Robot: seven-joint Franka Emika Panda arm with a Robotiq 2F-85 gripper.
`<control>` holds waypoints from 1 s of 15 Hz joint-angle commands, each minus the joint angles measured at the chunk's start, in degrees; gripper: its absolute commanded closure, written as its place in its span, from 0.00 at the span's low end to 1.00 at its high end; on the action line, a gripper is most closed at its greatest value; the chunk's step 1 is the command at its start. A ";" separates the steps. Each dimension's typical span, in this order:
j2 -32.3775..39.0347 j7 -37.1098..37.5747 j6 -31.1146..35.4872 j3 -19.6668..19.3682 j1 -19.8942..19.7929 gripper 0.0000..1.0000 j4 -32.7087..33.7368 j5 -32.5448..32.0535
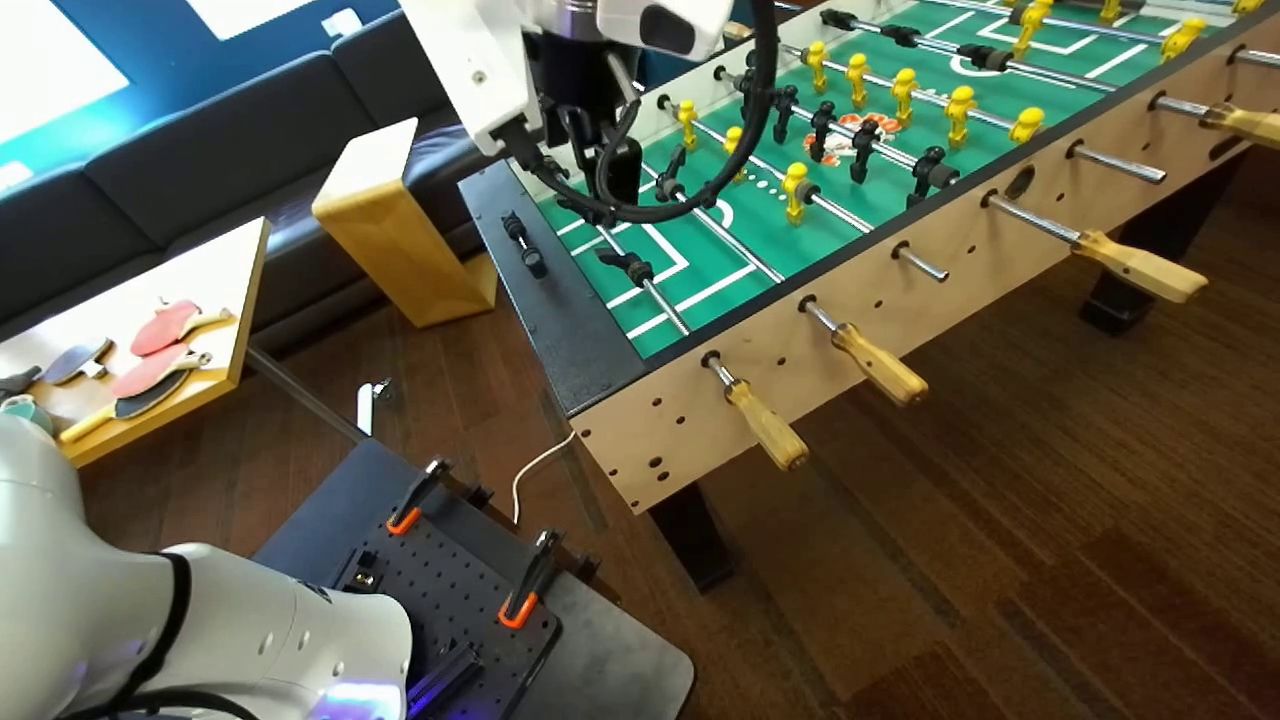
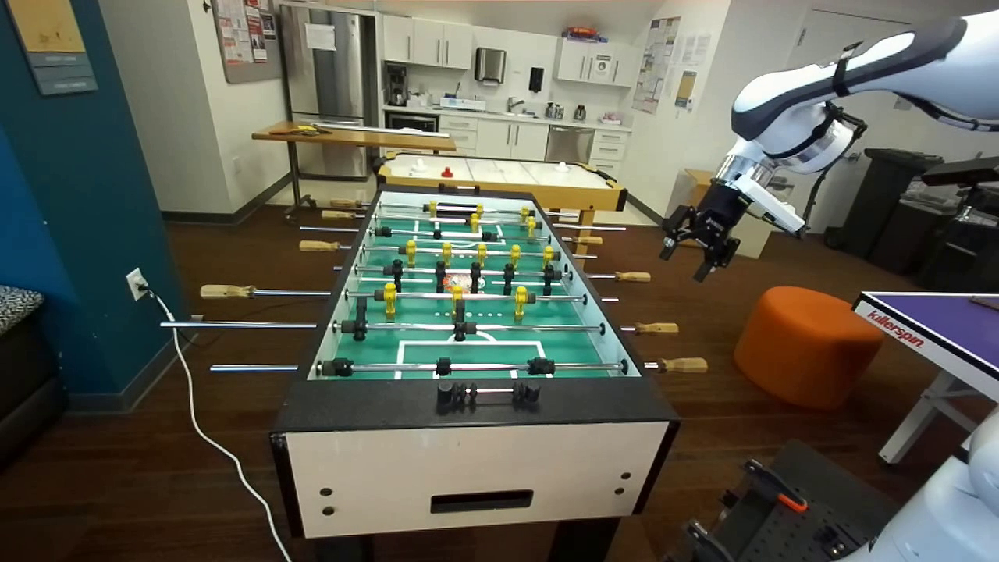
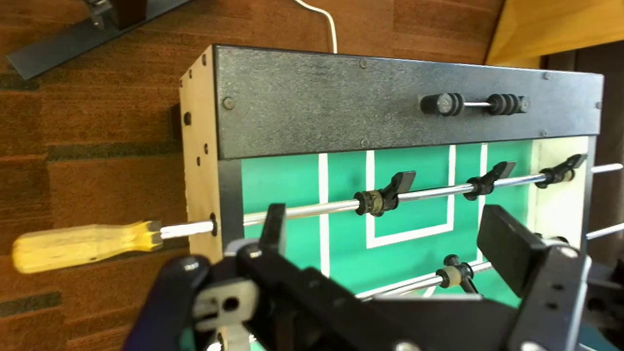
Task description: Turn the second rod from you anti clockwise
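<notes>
Nearest is the board point(image 1: 455, 580), with two clamps point(image 1: 528, 588) at its far edge; after it comes the near end of the table point(image 1: 560, 310). The first rod point(image 3: 434, 193) crosses just behind this end, and the first handle point(image 1: 768, 425), of wood, sticks out on the right. The second rod point(image 2: 546, 328), which I take as the one meant, is the next farther, and the second handle point(image 1: 880, 365) is also on the right, beside the first. The gripper point(image 3: 390, 234) hangs higher than the rods and touches none of them; its fingers point(image 3: 509, 248) stand wide apart, with nothing between. So I judge that the step in hand is the approach: gripping and turning remain to do. The next move should call for going down to the second handle, with the gripper rotated so that the fingers come on both sides of it, because their gap runs roughly along the rods. Only after a firm grip should the anticlockwise turn come. Farther away, the third rod point(image 2: 492, 297) shows on the right only a bare metal end point(image 1: 922, 262)
</notes>
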 commanded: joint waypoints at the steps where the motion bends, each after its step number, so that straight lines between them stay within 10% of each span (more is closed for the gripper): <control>1: 6.46 2.15 -6.59 -1.35 -3.00 0.00 6.72 7.52; 15: 30.25 7.30 -22.89 -4.69 -19.67 0.00 23.02 29.48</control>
